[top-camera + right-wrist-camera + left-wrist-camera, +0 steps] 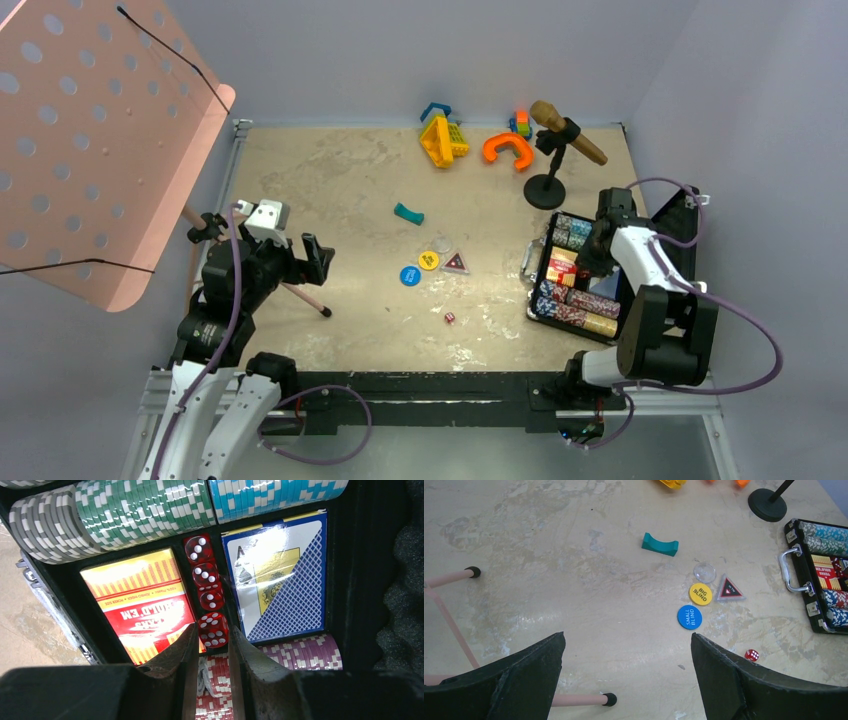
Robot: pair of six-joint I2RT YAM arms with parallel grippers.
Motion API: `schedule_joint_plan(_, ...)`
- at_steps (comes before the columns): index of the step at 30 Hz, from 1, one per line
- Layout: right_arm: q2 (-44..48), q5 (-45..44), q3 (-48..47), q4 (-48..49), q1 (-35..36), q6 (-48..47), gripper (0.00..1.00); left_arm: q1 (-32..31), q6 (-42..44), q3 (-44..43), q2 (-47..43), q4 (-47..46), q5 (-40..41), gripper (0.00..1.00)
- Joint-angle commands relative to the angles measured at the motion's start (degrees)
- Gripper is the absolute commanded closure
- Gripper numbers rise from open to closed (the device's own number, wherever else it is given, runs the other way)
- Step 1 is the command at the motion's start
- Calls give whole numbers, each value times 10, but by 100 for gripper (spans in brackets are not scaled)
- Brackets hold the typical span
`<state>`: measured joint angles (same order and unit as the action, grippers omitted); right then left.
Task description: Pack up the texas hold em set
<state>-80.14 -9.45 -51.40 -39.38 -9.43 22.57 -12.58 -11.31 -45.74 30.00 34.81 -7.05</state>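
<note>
- Black ribbed case (804, 570): lies open at the right side of the table (330, 170), with its foam-lined lid (400, 580) folded back to the right.
- Chip rows (125, 510): fill the tray, grey-green and blue on one side, purple and red on the other.
- Red card deck (145, 605) and blue-backed deck (285, 580): sit side by side in the middle, a narrow slot between them.
- Slot: holds four red dice (202, 575) in a line.
- Right gripper (212, 632): hangs over the open case, fingers drawn narrow, one tip against each side of the nearest die (214, 625), pinching it in the slot.
- Left gripper (626, 637): hovers above the table's left part, fingers spread wide, nothing between them.
- Loose die (752, 655): lies on the bare table, nearer the front edge than the tokens.
- Blue token (689, 617), yellow token (700, 593), triangular token (729, 588) and clear disc (704, 572): cluster mid-table, left of the case and apart from it.
- Teal curved piece (660, 545): rests just beyond the tokens.
- Orange and yellow toys (440, 140) and black stand (545, 190): stay along the far edge.
- Pink perforated panel (90, 150): leans over the left side.
</note>
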Motion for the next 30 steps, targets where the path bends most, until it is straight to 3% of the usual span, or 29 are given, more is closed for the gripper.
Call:
schedule_joint_plan(1,-7,-8,1,-7,-4,12,100,-7,5,2,-2,-24,-4,1)
schedule_joint_plan(30,-40,-15,17,20,-4,36,100,-18,5,4,-6,-24,3,0)
